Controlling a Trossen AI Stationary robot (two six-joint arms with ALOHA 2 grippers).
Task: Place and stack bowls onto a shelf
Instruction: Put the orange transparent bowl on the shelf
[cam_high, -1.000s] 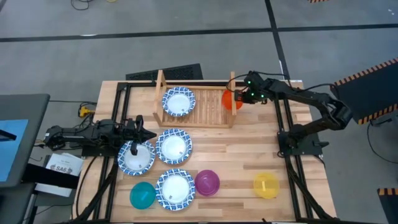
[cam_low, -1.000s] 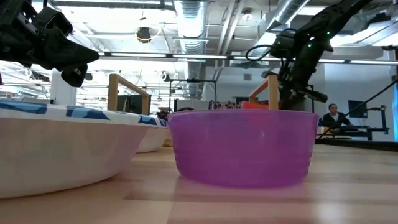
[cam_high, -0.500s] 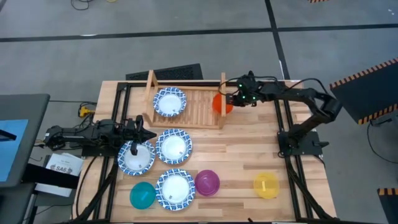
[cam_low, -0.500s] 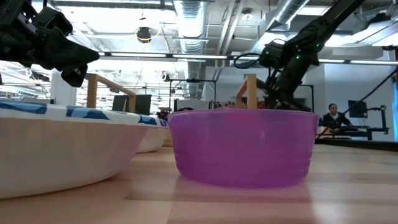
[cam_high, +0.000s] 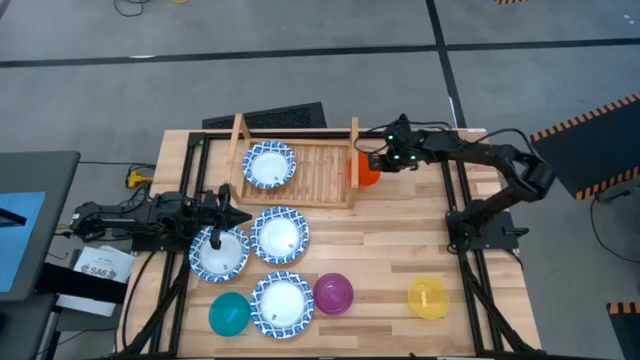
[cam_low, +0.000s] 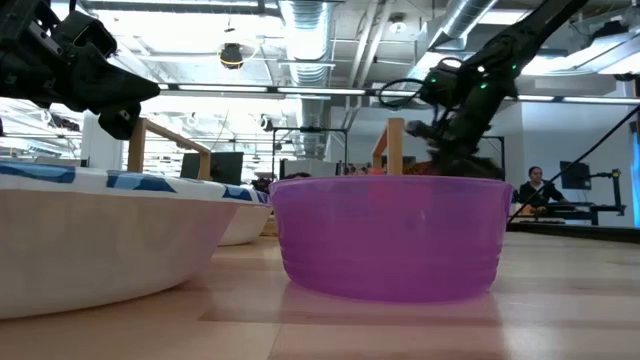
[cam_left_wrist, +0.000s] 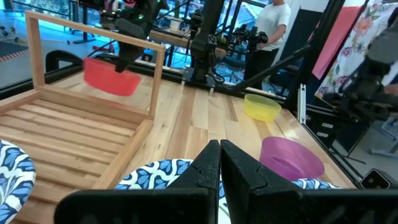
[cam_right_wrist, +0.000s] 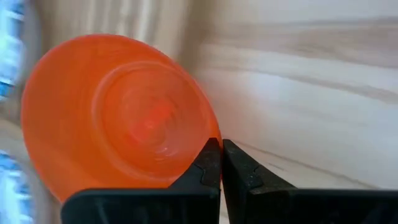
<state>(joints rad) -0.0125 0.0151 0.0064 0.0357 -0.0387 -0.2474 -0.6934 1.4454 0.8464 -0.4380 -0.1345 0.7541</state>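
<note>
The light wooden shelf (cam_high: 305, 172) stands at the table's far middle, and one blue-rimmed white bowl (cam_high: 268, 165) rests on its slats. My right gripper (cam_high: 376, 164) is shut on the orange bowl (cam_high: 367, 172), which sits against the outer face of the shelf's right side board (cam_high: 355, 150). My left gripper (cam_high: 232, 212) hangs shut and level over a patterned bowl (cam_high: 218, 252) at the table's left, touching nothing. My right gripper pinches the orange bowl's rim (cam_right_wrist: 200, 144) between its two fingers. The fingers slant down from the table's right side. The bowl (cam_left_wrist: 112, 78) hangs mouth-up and a little tilted just outside the shelf's side board; whether it still presses on the board I cannot tell.
Two more patterned bowls (cam_high: 280, 237) (cam_high: 282, 303) rest on the table, with teal (cam_high: 229, 313), purple (cam_high: 333, 293) and yellow (cam_high: 428, 298) bowls along the near edge. Black frame rails (cam_high: 468, 260) run down both sides. A person (cam_left_wrist: 273, 25) stands beyond the table.
My right gripper has gone toward the table's left edge and slightly down with the orange bowl, rolling a little. The shelf, with the patterned bowl on it, has slid along the table toward the left edge ahead of the orange bowl.
</note>
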